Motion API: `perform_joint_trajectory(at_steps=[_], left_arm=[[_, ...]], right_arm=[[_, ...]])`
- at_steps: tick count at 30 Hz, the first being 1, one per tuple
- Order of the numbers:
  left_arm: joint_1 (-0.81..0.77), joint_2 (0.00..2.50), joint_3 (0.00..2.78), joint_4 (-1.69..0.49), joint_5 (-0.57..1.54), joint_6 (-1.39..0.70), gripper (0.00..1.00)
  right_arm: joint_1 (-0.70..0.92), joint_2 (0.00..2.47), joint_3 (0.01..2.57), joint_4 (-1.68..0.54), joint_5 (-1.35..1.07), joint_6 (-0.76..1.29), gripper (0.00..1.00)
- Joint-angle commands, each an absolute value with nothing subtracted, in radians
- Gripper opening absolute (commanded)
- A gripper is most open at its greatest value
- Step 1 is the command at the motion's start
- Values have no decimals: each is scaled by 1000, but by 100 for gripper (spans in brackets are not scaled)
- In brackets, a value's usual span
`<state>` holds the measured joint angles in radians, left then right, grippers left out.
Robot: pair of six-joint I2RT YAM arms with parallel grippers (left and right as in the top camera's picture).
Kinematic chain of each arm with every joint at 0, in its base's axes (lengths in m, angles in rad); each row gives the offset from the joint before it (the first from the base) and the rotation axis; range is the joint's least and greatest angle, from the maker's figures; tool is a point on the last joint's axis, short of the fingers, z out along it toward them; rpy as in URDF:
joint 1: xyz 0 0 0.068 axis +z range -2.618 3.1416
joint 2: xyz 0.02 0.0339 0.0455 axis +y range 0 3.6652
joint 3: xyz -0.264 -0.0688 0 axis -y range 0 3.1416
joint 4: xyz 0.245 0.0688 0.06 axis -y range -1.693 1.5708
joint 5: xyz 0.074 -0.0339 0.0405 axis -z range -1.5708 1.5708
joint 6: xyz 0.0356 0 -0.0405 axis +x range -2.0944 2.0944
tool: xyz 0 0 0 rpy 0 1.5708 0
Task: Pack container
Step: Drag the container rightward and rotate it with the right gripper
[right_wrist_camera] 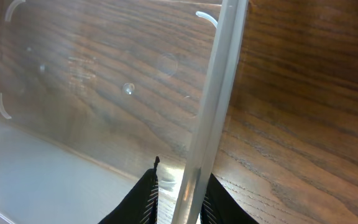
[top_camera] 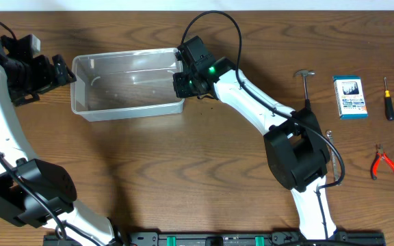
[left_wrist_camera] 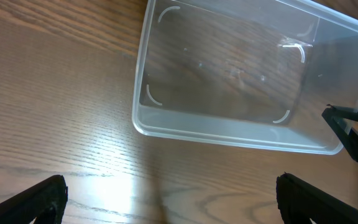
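The container (top_camera: 132, 109) runs long-axis left-right: right end effector (top_camera: 181, 80) straddles its right wall (can't tell if clamped), left end effector (top_camera: 70, 72) spread just off the other end.

The wooden table (top_camera: 183, 171) carried the clear container (top_camera: 135, 109), which sat flat on its base toward the far left. Well apart on the right lay a small hammer (top_camera: 306, 80), a blue-and-white box (top_camera: 350, 96), a screwdriver (top_camera: 388, 100) and, nearer the front, red-handled pliers (top_camera: 383, 162).
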<state>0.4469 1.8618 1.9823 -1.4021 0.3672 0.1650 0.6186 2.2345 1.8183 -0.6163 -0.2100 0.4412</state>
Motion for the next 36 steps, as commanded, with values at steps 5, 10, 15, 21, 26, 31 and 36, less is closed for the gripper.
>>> perform_joint_trajectory(at_steps=[5, 10, 15, 21, 26, 31, 36], left_arm=[[446, 1872, 1980, -1405, 365, 182, 98], [446, 1872, 1980, -1405, 365, 182, 98], [446, 1872, 1980, -1405, 365, 182, 98], [446, 1872, 1980, -1405, 350, 183, 98], [447, 1872, 1980, -1405, 350, 182, 98], [447, 1872, 1980, -1405, 350, 182, 98], [447, 1872, 1980, -1405, 350, 183, 98]], right_arm=[[619, 2252, 1880, -617, -210, 441, 18], [620, 2252, 1922, -624, -210, 441, 16], [620, 2252, 1937, -630, -210, 441, 9], [620, 2252, 1937, -639, -210, 440, 1], [620, 2252, 1937, -639, -210, 440, 1], [620, 2252, 1937, -619, -236, 441, 1], [618, 2252, 1937, -577, -307, 465, 1]])
